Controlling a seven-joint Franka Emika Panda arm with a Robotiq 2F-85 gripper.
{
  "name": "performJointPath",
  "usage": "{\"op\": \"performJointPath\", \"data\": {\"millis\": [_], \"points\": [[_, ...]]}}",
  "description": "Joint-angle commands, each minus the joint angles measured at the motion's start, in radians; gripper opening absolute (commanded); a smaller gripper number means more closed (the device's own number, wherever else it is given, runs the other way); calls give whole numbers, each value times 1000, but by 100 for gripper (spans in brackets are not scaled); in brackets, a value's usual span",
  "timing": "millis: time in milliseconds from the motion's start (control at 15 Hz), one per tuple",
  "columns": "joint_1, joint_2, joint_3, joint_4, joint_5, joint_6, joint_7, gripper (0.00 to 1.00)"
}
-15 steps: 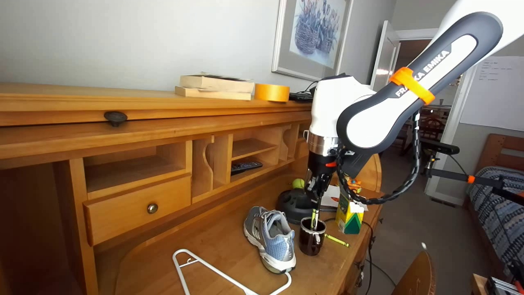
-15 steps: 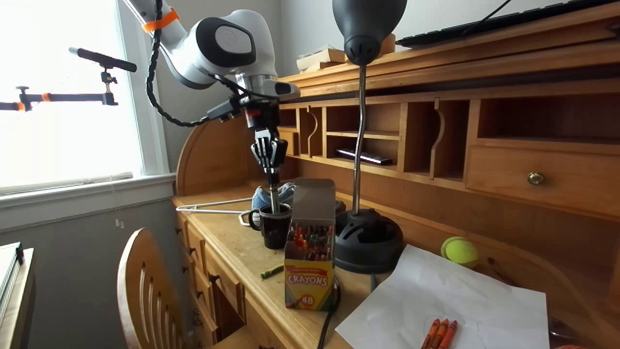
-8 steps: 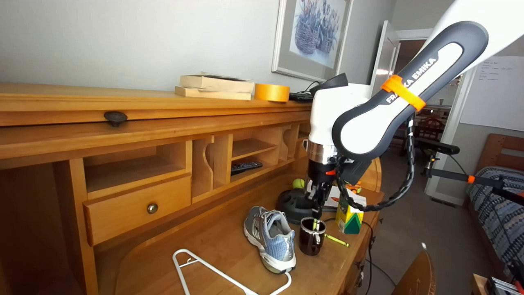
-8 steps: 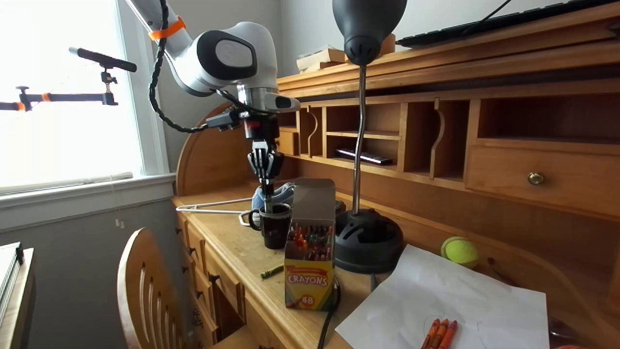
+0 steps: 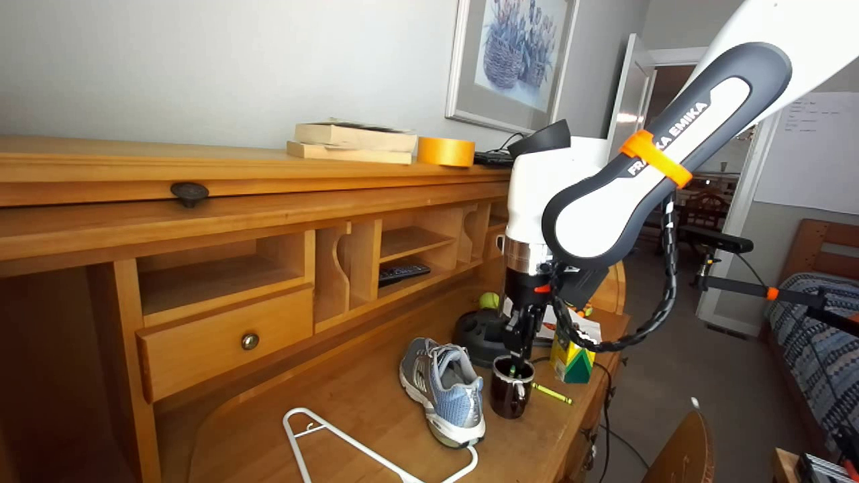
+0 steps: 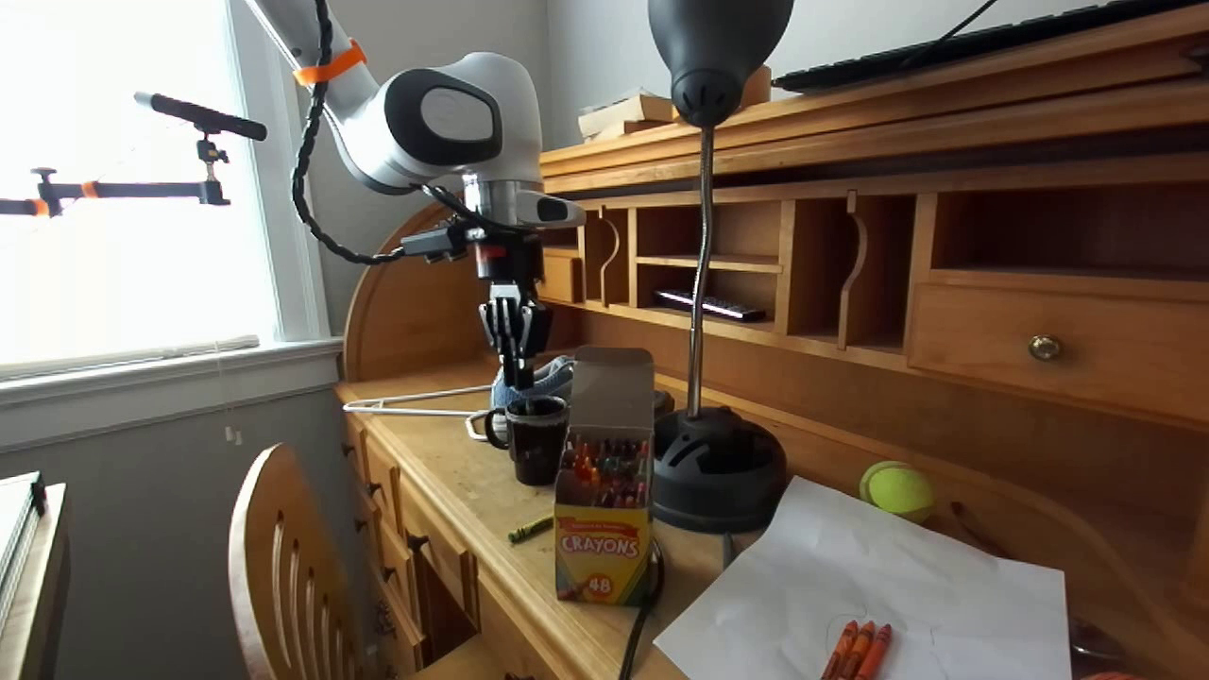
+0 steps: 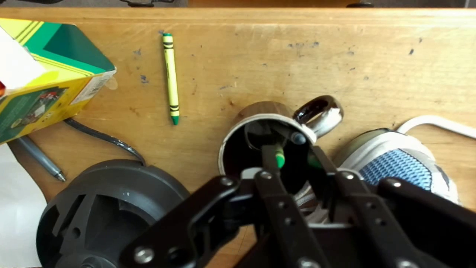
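My gripper is open, pointing down over the mouth of a dark brown mug. The mug stands upright on the desk in both exterior views. A green-tipped crayon stands inside the mug, beside the left finger; a gap shows between it and the right finger. I cannot tell whether the left finger touches it. A grey-blue round-ended stick also leans in the mug near the handle. A yellow-wrapped green crayon lies loose on the desk, also in an exterior view.
A grey-blue shoe stands close beside the mug, with a white hanger by it. A crayon box, a black lamp base, paper with orange crayons and a tennis ball are on the desk.
My gripper has come down toward the mug. A second ago it was shut on the crayon with much of it above the rim; now the jaws are apart and the crayon sits lower, in the mug.
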Motion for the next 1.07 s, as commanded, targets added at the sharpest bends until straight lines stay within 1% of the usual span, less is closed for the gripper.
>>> {"op": "performJointPath", "data": {"millis": [0,133,333,400,467,533,600,733,867,933,1000], "points": [[7,-6,-3,-12,26,5,-15,61],[7,-23,-3,-19,26,-8,-14,75],[1,-68,-4,-45,39,-56,-30,98],[-3,-84,-5,-54,48,-90,-38,100],[-15,-100,9,-64,104,-136,-105,100],[-13,-117,5,-78,108,-167,-113,100],[-17,-135,6,-91,142,-201,-162,100],[-15,-165,-1,-113,156,-250,-195,100],[-16,-198,-9,-140,151,-273,-229,100],[-17,-213,-15,-156,135,-271,-244,100],[-18,-225,-20,-169,104,-266,-232,100]]}}
